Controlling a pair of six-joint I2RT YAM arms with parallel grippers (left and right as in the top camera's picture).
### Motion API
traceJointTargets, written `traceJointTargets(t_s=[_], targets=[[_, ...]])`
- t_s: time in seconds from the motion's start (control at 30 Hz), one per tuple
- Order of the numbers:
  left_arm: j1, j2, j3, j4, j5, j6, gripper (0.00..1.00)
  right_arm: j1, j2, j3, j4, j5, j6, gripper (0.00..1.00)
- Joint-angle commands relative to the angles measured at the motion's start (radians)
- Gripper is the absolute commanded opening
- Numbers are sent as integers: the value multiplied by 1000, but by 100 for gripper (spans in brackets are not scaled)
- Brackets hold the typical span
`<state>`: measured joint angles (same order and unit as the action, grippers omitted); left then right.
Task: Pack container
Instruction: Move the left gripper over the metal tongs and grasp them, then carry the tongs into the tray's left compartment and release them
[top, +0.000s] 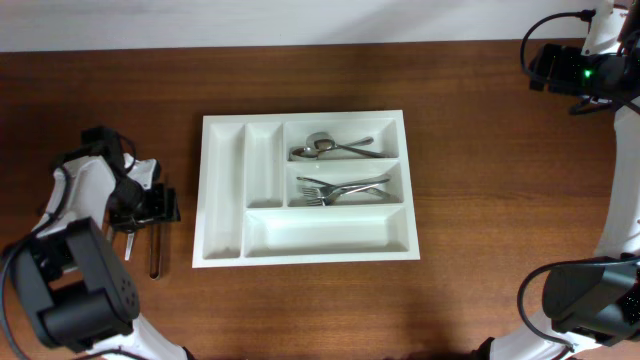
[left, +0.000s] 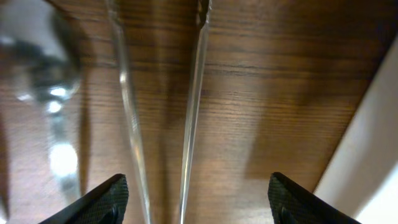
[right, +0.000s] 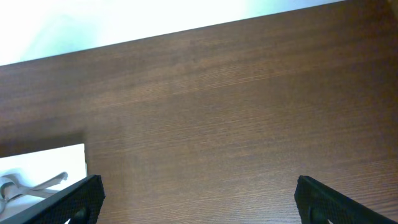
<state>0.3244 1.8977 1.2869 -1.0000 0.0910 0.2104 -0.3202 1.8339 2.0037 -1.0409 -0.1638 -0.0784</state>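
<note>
Left gripper (left: 198, 200) spread, apparently above cutlery (left: 193, 112)

Container (top: 225, 190) was plain white, no pattern. Table (top: 450, 80) was dark reddish-brown with fine wood grain, clearest in my wrist views. Spoons (top: 330, 148) and forks (top: 342, 188) in the container were shiny silver. Loose cutlery (top: 156, 255) on the table looked dark grey-silver from overhead. In the left wrist view, two handles (left: 193, 112) read silver with bright highlights, and a blurred spoon (left: 53, 93) was pale silver. My left gripper (left: 199, 208) had matte black fingertips, and so did my right gripper (right: 199, 202). My left arm (top: 75, 190) was white with black parts. My right arm (top: 605, 35) was coloured alike, with a green light (top: 585, 72) glowing on it. Strip beyond the table (right: 93, 25) was white to pale blue.
</note>
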Motion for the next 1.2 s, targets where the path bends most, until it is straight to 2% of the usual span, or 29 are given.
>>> traceJointTargets(t_s=[0.0, 0.17, 0.33, 0.37, 0.47, 0.53, 0.8, 0.93, 1.17], targets=[[-31, 66, 12, 9, -140, -77, 73, -1, 7, -3, 4, -13, 9, 98], [-45, 124, 12, 25, -167, -166, 70, -1, 7, -3, 4, -13, 9, 99], [-45, 141, 9, 35, -167, -172, 66, -1, 7, -3, 4, -13, 9, 99], [-45, 141, 7, 37, -167, -170, 63, -1, 7, -3, 4, -13, 9, 99], [-45, 141, 5, 37, -167, -161, 42, -1, 7, -3, 4, -13, 9, 99], [-45, 141, 5, 37, -167, -161, 36, -1, 7, -3, 4, -13, 9, 99], [-45, 140, 14, 26, -165, -161, 24, -1, 7, -3, 4, -13, 9, 99], [-45, 136, 110, -76, -159, -161, 16, -1, 7, -3, 4, -13, 9, 99], [-47, 108, 397, -284, -159, -150, 11, -1, 7, -3, 4, -13, 9, 99]])
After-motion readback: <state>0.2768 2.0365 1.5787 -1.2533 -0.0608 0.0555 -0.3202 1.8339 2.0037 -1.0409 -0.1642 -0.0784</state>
